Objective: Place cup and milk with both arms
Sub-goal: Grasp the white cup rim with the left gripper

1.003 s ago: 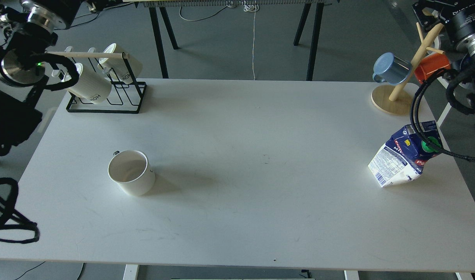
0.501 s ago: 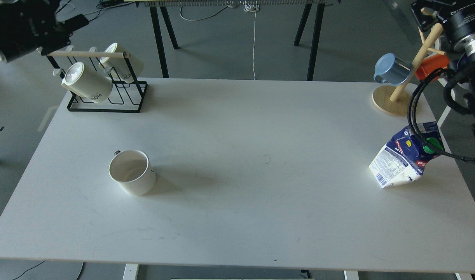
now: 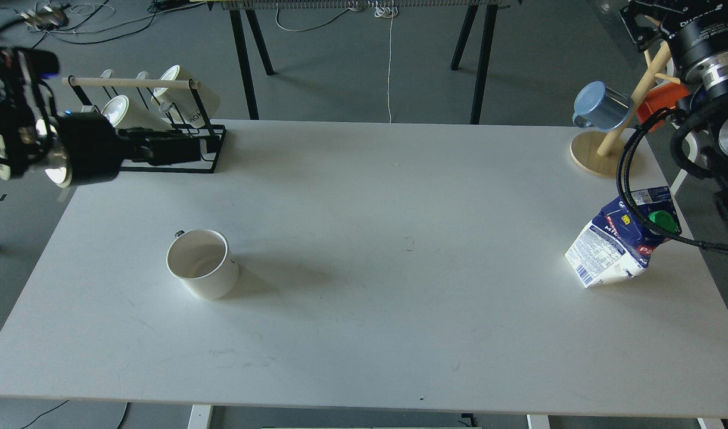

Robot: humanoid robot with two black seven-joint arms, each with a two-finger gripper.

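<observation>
A white cup [image 3: 203, 265] stands upright, mouth up, on the left part of the white table [image 3: 388, 196]. A blue and white milk carton [image 3: 623, 241] with a green cap stands upright near the table's right edge, with a black cable of my right arm crossing in front of it. My left gripper [image 3: 191, 149] points right, high over the back left corner, in front of the mug rack and well behind the cup. Its dark fingers cannot be told apart. My right arm's thick joints [image 3: 706, 77] show at the upper right; its gripper is partly in view.
A black wire rack [image 3: 212, 152] with white mugs [image 3: 182, 89] stands at the back left. A wooden mug tree [image 3: 602, 155] with a blue mug [image 3: 602, 106] and an orange mug [image 3: 659, 101] stands at the back right. Black table legs stand behind.
My left arm has swung down from the upper left corner, and its gripper now reaches right in front of the rack. The right arm shifted slightly. The cup and the milk carton have not moved.
</observation>
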